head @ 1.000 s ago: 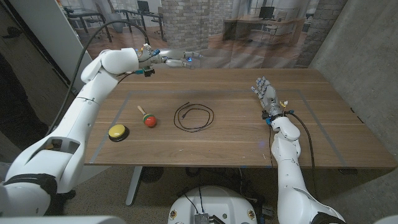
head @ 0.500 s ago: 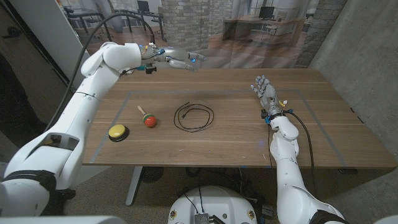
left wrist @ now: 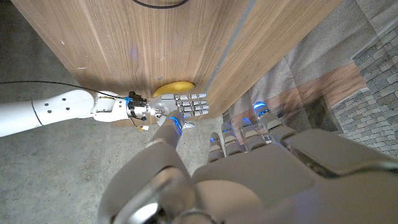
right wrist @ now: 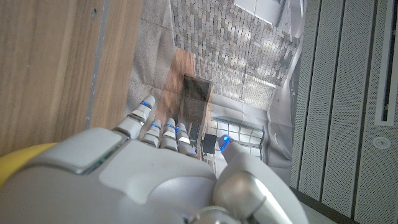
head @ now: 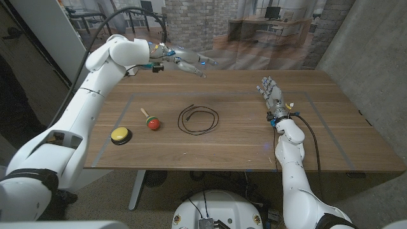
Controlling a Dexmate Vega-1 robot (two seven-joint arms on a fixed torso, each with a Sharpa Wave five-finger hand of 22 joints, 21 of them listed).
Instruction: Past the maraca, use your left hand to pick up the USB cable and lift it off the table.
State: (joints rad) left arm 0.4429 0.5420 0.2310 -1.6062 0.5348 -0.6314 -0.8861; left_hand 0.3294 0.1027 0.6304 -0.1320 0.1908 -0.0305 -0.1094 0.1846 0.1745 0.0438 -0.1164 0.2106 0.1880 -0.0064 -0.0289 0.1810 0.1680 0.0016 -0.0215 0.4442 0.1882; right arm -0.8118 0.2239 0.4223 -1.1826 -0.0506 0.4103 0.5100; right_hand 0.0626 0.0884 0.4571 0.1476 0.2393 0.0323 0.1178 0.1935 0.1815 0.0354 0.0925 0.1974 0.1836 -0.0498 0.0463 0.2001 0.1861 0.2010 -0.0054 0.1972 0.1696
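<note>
Even, soft daylight covers the desk (head: 241, 137) with only faint shadows; the head view is sharp, while the close wrist-view foregrounds look soft.

The USB cable (head: 198, 119) lies right of the maraca (head: 151, 121), button (head: 120, 135) leftmost.

This looks like an office or lab space. Beyond the wooden desk (head: 254, 137) hangs a printed backdrop of brick columns (head: 191, 19) and rows of work tables with computer monitors (head: 273, 12) on a wood floor. A grey concrete wall (head: 369, 57) rises on one side, and the floor below the desk is bare concrete.
</note>
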